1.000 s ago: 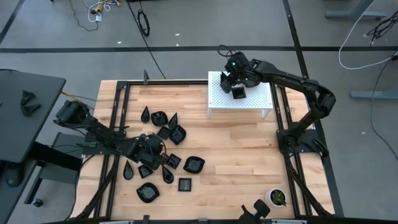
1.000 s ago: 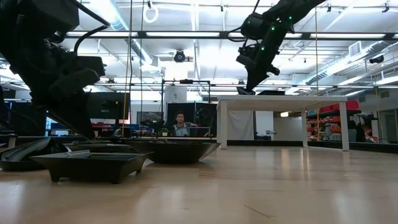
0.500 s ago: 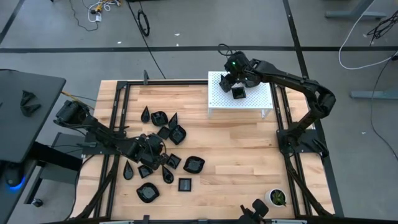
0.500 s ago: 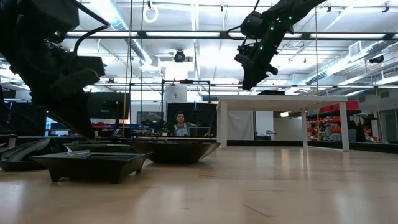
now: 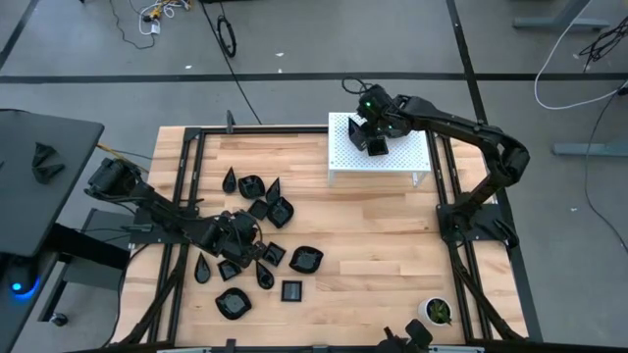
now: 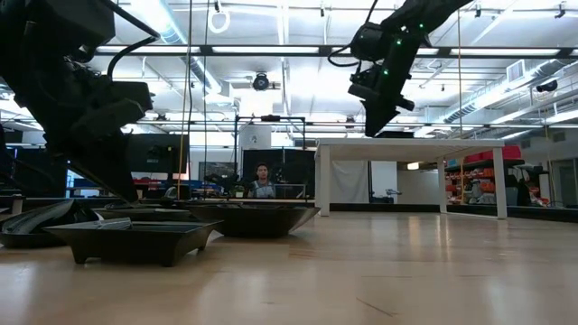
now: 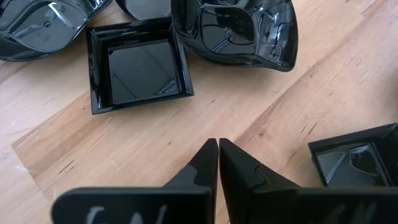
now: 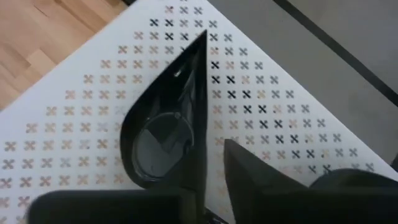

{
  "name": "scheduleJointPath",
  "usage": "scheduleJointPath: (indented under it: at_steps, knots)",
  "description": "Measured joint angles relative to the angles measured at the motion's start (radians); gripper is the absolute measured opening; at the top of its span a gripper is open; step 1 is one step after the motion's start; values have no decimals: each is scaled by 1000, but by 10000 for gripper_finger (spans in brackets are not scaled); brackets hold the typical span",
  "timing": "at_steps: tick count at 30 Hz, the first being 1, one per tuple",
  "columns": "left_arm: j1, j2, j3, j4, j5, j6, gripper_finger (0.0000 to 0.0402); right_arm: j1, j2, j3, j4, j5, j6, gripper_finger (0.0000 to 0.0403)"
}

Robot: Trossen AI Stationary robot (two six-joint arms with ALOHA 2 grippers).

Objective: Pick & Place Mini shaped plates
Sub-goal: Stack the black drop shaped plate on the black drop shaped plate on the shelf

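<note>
Several glossy black mini shaped plates (image 5: 263, 245) lie scattered on the wooden table's left half. My left gripper (image 7: 217, 144) is shut, low among them over bare wood, between a square plate (image 7: 137, 65), a rounded plate (image 7: 239, 31) and another square plate (image 7: 357, 155). My right gripper (image 8: 214, 163) hangs over the white perforated shelf (image 5: 404, 162) at the far right and is slightly open. Beneath it a teardrop plate (image 8: 161, 124) rests flat on the shelf. One finger (image 8: 249, 168) stands beside the plate's straight edge with white showing between; the other is lost against the black plate. My left gripper's tips hang close over the bare wood; whether they touch it I cannot tell. My right gripper points steeply down over the teardrop plate's round end (image 8: 155, 168). The finger that shows is clear of the plate; whether the hidden one touches it I cannot tell.
A small white pot with a green plant (image 5: 437, 311) stands near the front right corner. Black frame rails (image 5: 446, 196) run along the table's left and right sides. Bare wood (image 5: 373, 245) lies between the plates and the right rail. A person sits in the room far behind the table.
My right gripper has tipped a little while staying over the same spot of the white shelf.
</note>
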Motion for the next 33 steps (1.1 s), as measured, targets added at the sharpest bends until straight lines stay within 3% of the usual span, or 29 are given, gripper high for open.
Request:
scheduleJointPath:
  at_steps: [5,16,27,33]
  knots:
    - [0,0,0,0,0,0,18,0,10,0,1,2,4,5]
    - [0,0,0,6,0,0,18,2,76,-1,91,6,-22,5]
    - [0,0,0,6,0,0,18,58,-15,0,63,5,-19,3]
    - [0,0,0,7,0,0,18,112,-22,0,-23,-100,-32,4]
